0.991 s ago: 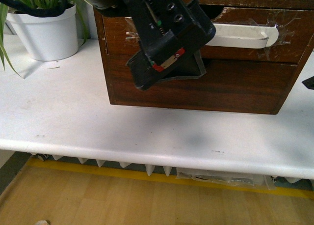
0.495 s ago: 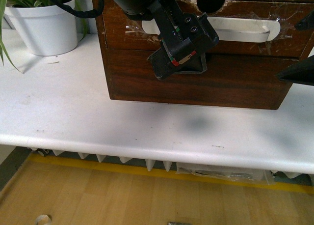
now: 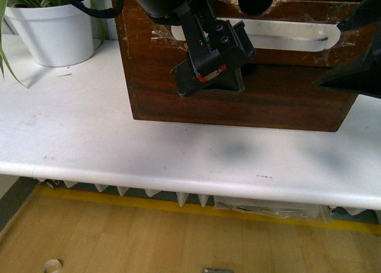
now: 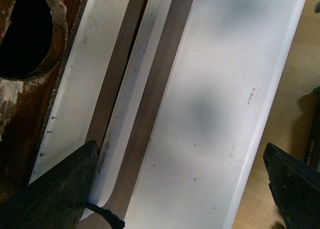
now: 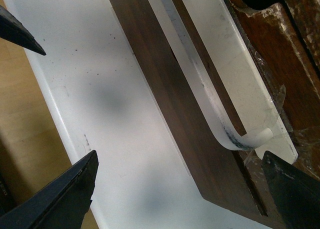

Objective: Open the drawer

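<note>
Above the white counter [image 3: 178, 157], the left gripper [image 3: 213, 58] hangs just in front of the white handle [image 3: 286, 36], its jaws spread wide and empty. The right gripper [image 3: 351, 52], likewise wide and empty, has swung in near the handle's right end. Neither appears to grasp it yet. The drawer [image 3: 297, 11], the upper of two fronts in the wooden chest [image 3: 137, 94], looks shut, so the pull seems close. Tally: two grippers, two drawer fronts, one handle, one potted plant [image 3: 53, 37] at far left.
</note>
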`<control>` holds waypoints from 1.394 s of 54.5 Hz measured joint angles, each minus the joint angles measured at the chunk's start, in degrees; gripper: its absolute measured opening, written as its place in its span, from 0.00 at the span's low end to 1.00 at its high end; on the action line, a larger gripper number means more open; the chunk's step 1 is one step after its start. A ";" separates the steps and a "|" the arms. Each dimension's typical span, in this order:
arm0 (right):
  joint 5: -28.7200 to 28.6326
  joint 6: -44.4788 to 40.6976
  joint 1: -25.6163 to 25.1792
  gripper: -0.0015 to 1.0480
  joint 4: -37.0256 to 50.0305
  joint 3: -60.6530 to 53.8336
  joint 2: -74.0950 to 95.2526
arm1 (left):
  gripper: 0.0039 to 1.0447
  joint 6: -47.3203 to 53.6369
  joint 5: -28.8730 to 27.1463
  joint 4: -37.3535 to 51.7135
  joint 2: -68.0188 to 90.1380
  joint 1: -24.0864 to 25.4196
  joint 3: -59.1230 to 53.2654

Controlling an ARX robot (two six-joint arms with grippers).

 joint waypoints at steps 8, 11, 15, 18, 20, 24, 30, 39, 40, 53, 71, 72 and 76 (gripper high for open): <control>0.35 0.61 1.27 0.91 1.84 0.83 2.29 | 0.94 0.02 0.33 0.42 0.00 0.00 -0.24; 0.33 1.01 1.70 0.91 2.27 0.87 2.91 | 0.94 0.04 0.50 0.50 0.00 0.04 -0.28; 0.37 1.49 2.29 0.91 2.60 1.22 3.74 | 0.94 0.07 1.14 0.66 -0.02 0.20 -0.44; 0.66 1.70 2.51 0.91 2.99 1.38 4.17 | 0.94 0.11 1.46 0.85 -0.11 0.26 -0.66; 0.74 1.73 2.60 0.91 3.06 1.53 4.46 | 0.94 0.13 1.49 0.90 -0.13 0.28 -0.74; 0.70 1.75 2.73 0.91 2.89 1.68 4.72 | 0.94 0.22 1.64 0.92 -0.33 0.33 -1.03; 0.15 1.44 2.86 0.91 0.79 2.14 4.72 | 0.94 1.03 2.10 0.13 -0.68 0.37 -1.38; -1.75 0.11 3.19 0.91 -2.86 2.38 4.20 | 0.94 3.26 3.04 -2.47 -2.58 0.31 -2.93; -2.03 -0.11 3.28 0.91 -3.43 2.32 4.07 | 0.94 3.52 3.19 -2.95 -3.02 0.31 -3.28; -4.79 -1.62 4.92 0.91 -6.58 -1.70 0.20 | 0.94 8.07 4.74 -7.76 -8.31 -0.33 -8.28; -5.18 -1.09 6.86 0.91 -7.56 -5.29 -4.39 | 0.94 8.70 6.58 -9.97 -13.46 -1.25 -13.11; -5.18 -0.98 6.86 0.91 -7.13 -5.64 -4.63 | 0.94 8.26 6.58 -9.27 -13.75 -1.27 -13.60; -5.49 0.11 6.88 0.91 -5.42 -6.69 -5.35 | 0.94 6.40 6.88 -6.32 -14.99 -1.36 -15.23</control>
